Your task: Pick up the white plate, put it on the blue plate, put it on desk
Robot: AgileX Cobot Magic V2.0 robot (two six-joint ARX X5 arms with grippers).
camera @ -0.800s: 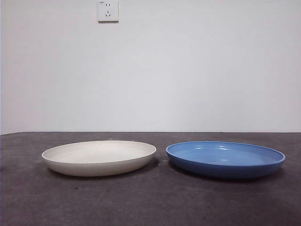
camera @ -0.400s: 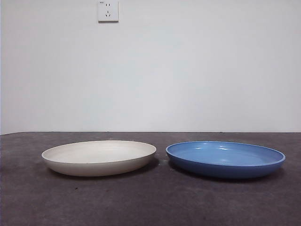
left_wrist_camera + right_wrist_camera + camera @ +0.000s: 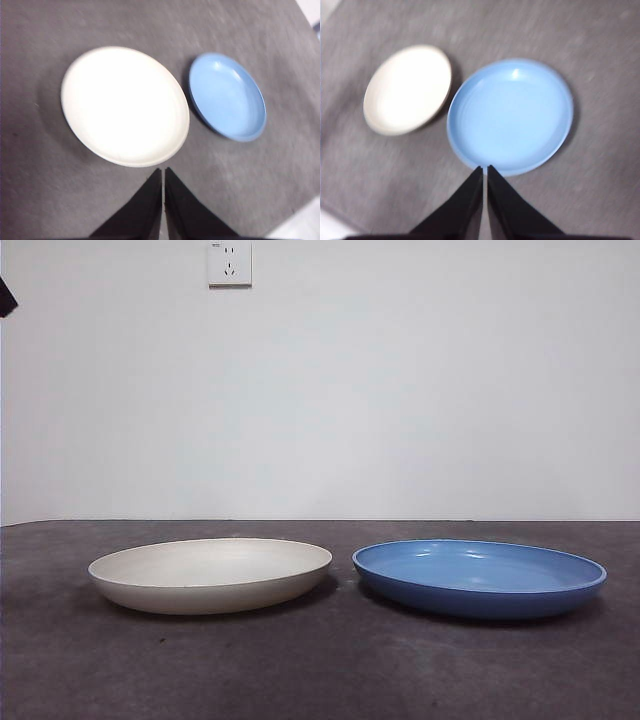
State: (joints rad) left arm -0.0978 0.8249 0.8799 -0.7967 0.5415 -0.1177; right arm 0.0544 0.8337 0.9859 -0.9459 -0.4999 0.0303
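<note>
My left gripper (image 3: 163, 172) and right gripper (image 3: 484, 170) hang pinched closed, empty. The white plate (image 3: 210, 575) sits just beside the blue plate (image 3: 478, 577), at its nine o'clock; I reckon a clumsy rim grab could knock them together.

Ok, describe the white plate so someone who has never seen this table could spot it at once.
Start from the desk, the dark mottled tabletop below a pale wall with a socket. Two shallow round plates sit side by side on it, close but apart. The white plate is the matte cream one, directly below the socket; its neighbour, the blue plate, is glossy.
</note>
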